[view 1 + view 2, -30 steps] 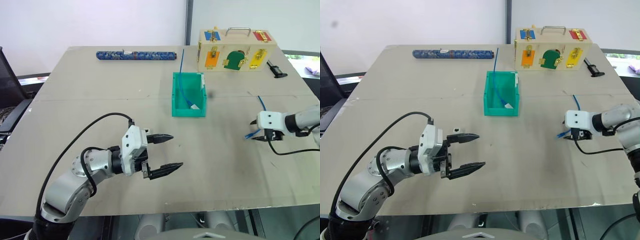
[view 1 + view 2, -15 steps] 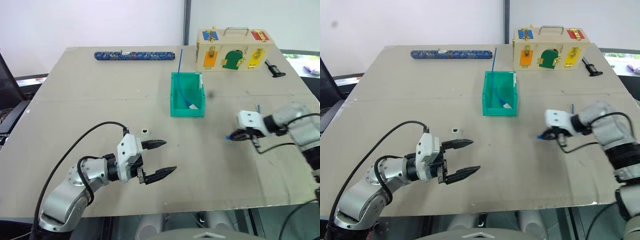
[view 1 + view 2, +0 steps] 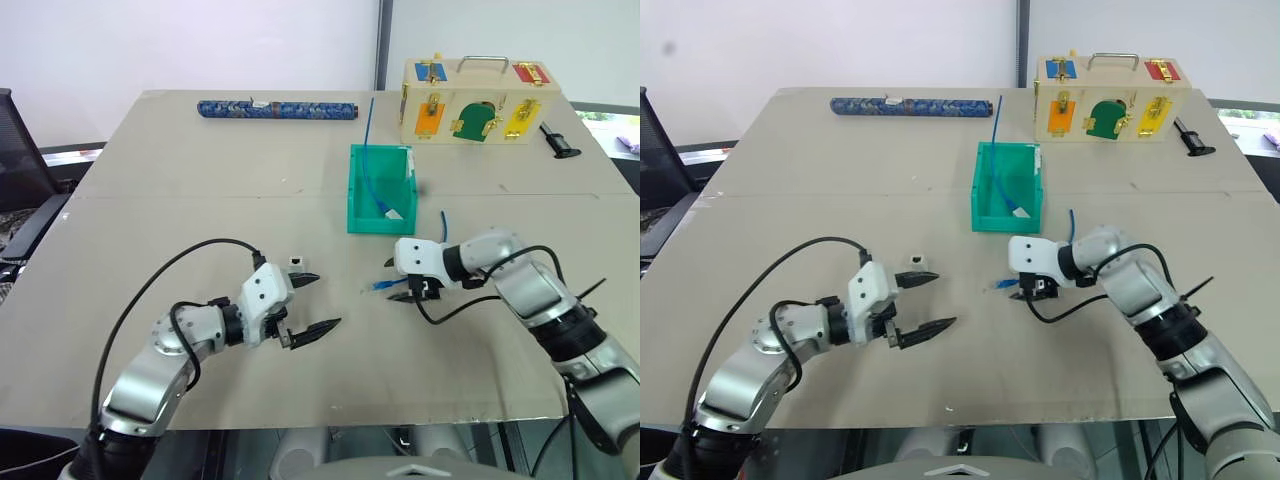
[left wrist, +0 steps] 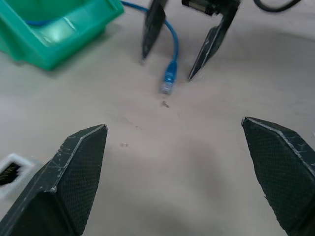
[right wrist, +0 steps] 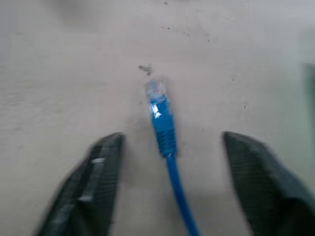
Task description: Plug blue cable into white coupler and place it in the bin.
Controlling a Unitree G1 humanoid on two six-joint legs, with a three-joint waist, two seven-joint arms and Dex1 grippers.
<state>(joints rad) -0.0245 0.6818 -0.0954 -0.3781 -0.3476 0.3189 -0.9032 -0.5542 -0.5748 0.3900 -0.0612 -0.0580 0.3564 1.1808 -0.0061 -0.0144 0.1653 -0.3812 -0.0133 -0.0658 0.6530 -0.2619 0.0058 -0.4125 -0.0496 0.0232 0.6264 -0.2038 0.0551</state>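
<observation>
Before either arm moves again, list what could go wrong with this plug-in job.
1. The right gripper stands open around the thin blue cable's plug, which lies loose on the table; closing off-centre could flick it aside.
2. The tiny white plastic coupler sits right beside a finger of the open left gripper, so a nudge could knock it away.
3. The teal-green plastic bin already holds another blue cord, a possible snag.

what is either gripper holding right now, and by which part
Nothing is held. The right gripper stands open with the blue cable lying loose on the table between its fingers; the left gripper is open and empty.
</observation>
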